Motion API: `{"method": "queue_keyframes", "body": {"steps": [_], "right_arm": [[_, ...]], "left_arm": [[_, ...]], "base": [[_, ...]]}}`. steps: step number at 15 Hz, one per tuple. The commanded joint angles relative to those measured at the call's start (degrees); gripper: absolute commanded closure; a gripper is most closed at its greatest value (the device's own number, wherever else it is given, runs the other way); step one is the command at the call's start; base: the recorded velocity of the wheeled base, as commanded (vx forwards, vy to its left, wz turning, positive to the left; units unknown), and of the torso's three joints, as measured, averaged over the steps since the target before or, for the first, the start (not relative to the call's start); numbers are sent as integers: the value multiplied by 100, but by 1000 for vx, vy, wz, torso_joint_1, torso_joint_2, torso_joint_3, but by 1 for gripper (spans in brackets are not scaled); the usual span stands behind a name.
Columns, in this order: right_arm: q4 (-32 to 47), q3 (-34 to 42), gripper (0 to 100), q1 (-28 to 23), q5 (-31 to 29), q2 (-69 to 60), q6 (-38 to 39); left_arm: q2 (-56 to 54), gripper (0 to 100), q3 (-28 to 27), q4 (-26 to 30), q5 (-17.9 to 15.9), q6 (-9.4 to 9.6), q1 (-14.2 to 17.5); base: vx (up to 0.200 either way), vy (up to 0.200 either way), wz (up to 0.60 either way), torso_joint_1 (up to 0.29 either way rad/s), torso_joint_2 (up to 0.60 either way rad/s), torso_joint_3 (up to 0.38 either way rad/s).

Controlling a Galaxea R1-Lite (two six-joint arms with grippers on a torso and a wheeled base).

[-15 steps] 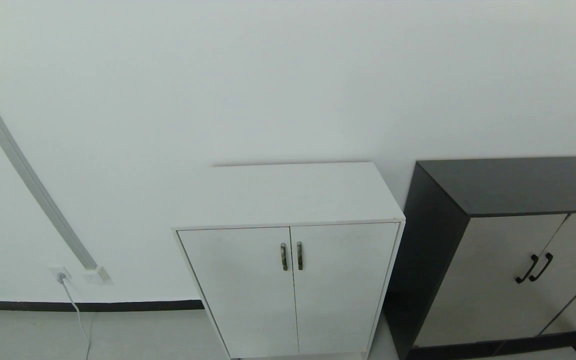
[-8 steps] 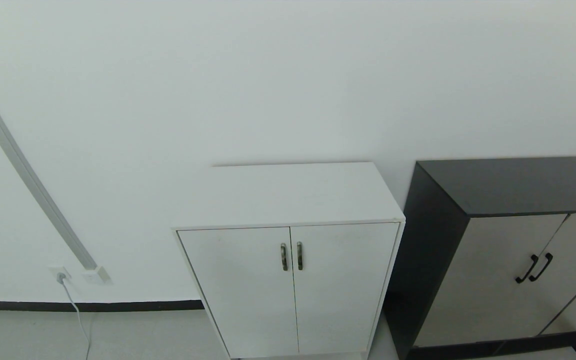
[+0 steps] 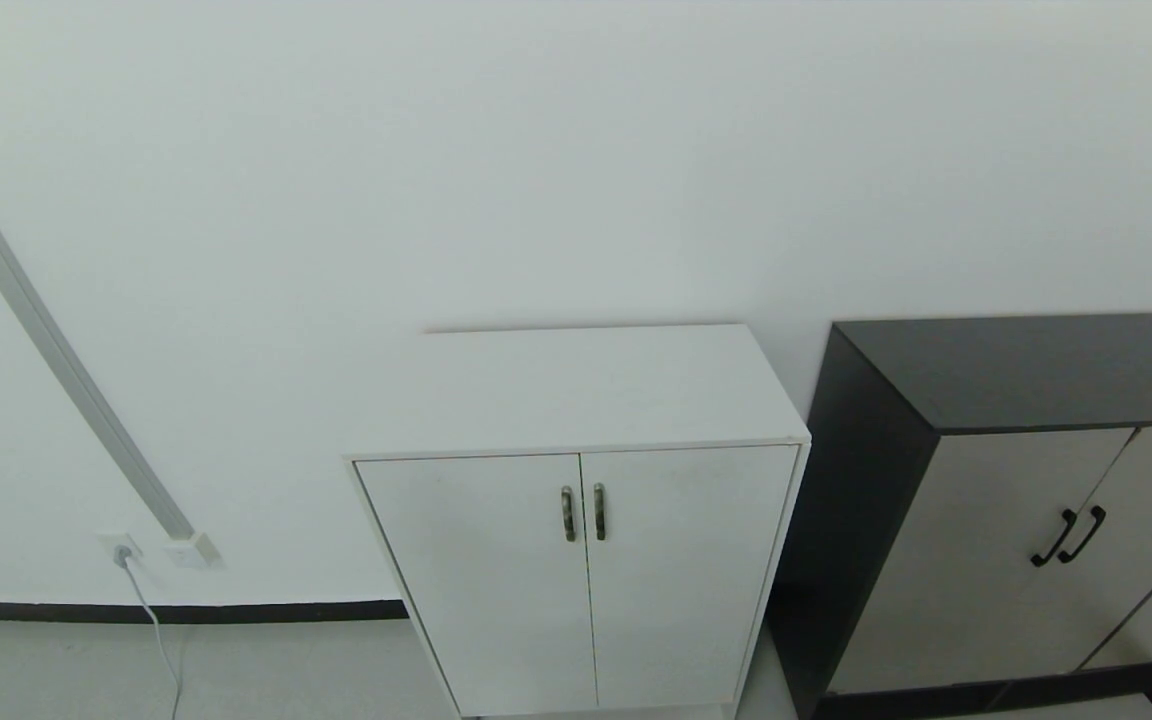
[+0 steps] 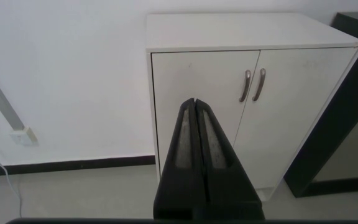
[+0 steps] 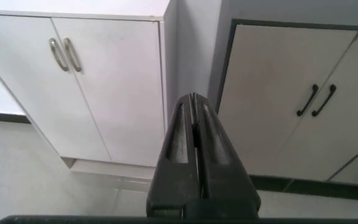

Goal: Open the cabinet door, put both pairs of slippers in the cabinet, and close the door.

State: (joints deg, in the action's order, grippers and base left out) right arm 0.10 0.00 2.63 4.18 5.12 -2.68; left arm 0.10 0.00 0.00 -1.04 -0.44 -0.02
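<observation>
Opposite the closed cabinet (image 3: pixel 576 560), left tool (image 4: pixel 195 101) and right tool (image 5: pixel 193 97) sit pinched together

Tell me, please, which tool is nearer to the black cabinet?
Right. The right tool points at the gap beside the black cabinet; the left tool faces the white cabinet.

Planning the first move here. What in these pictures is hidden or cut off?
White cabinet inside: hidden by its shut doors, all views.
Its base: cut off by the head view's lower edge.
Black cabinet: right end cut off, head view's right edge.
</observation>
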Motion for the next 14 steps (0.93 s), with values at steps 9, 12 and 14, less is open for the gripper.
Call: {"method": "queue_keyframes", "body": {"steps": [9, 12, 14], "right_arm": [[-36, 0, 100, -290, -190, -503, 470], [-36, 0, 100, -290, -216, -503, 462], [-36, 0, 100, -290, -216, -503, 462]], "left_arm": [[-1, 100, 0, 0, -2, -9, 2], [-1, 100, 0, 0, 7, -9, 2], [-1, 100, 0, 0, -2, -9, 2]], "base": [[0, 0, 0, 0, 0, 0], [0, 0, 0, 0, 0, 0], [0, 0, 0, 0, 0, 0]]}}
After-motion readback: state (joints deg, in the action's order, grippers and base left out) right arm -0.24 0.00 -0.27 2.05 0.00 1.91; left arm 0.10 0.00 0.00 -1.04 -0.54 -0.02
